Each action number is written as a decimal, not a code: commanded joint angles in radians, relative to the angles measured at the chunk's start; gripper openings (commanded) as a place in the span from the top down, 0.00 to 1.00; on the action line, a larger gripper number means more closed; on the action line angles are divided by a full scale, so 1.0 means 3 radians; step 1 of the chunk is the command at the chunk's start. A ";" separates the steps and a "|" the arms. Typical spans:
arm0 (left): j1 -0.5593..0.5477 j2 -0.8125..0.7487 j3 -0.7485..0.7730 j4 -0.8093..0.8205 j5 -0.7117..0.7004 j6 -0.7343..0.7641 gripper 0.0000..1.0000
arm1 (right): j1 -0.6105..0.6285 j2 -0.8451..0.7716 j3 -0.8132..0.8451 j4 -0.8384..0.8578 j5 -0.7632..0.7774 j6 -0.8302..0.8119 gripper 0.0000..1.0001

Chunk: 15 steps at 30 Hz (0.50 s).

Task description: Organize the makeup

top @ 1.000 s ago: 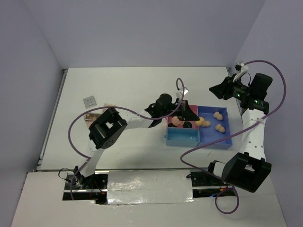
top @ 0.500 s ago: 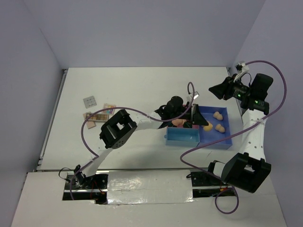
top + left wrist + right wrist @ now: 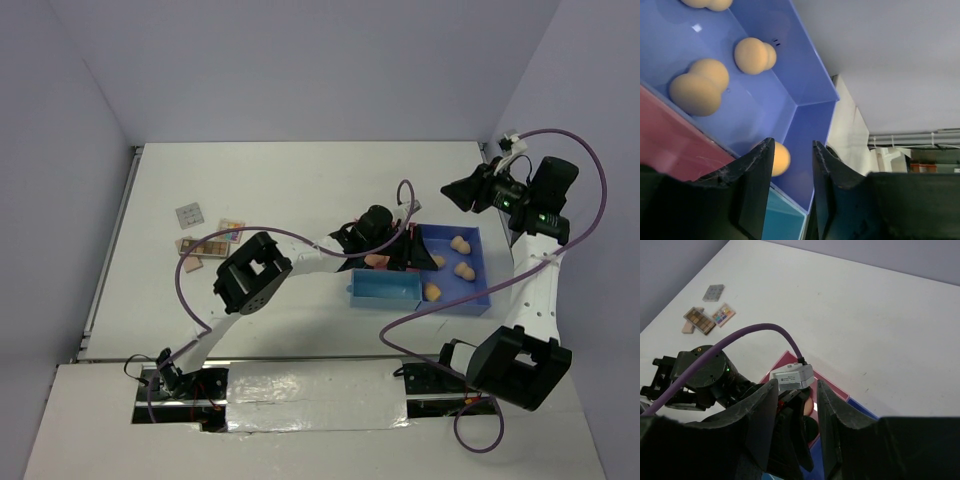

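Observation:
My left gripper (image 3: 416, 250) hangs open over the blue compartment (image 3: 486, 268) of the tray, with nothing between its fingers (image 3: 758, 165). Peach sponges lie in that compartment: one (image 3: 432, 291) in the near-left corner, others (image 3: 464, 269) toward the right. In the left wrist view a sponge (image 3: 781, 158) shows just behind the left finger, and three more (image 3: 699, 86) lie on the blue floor (image 3: 765, 105). A peach pad (image 3: 377, 259) sits in the pink compartment. Flat palettes (image 3: 205, 246) lie on the table at far left. My right gripper (image 3: 456, 195) hovers open and empty behind the tray.
A light blue compartment (image 3: 385, 290) forms the tray's near-left part. The left arm's purple cable (image 3: 760, 330) arcs over the pink compartment (image 3: 790, 360). Three palettes (image 3: 700, 320) show in the right wrist view. The back wall stands beyond the table.
My left gripper moved right from the pink compartment over the blue one and opened. A sponge now lies in the blue compartment's near-left corner. The right arm stayed put.

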 commanded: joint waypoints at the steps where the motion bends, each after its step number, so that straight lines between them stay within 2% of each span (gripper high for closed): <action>1: -0.0018 -0.0337 0.0040 -0.0005 -0.0120 0.0189 0.52 | -0.0030 -0.0118 0.0031 0.0016 -0.0153 -0.0090 0.55; 4: -0.0008 -0.0562 -0.0047 -0.0148 -0.0263 0.0363 0.60 | -0.0030 -0.0118 0.0103 -0.0087 -0.0240 -0.0213 0.49; 5: -0.0003 -0.0699 -0.0113 -0.0230 -0.0299 0.0464 0.68 | -0.0035 -0.0118 0.0128 -0.0112 -0.0261 -0.0253 0.48; 9: 0.0058 -0.1103 -0.0389 -0.0383 -0.0524 0.0685 0.87 | -0.0040 -0.0113 0.0200 -0.0158 -0.0353 -0.0356 0.42; 15: 0.0247 -0.1804 -0.1033 -0.0634 -0.0902 0.0941 0.90 | -0.0025 -0.0051 0.0282 -0.0230 -0.0481 -0.0489 0.34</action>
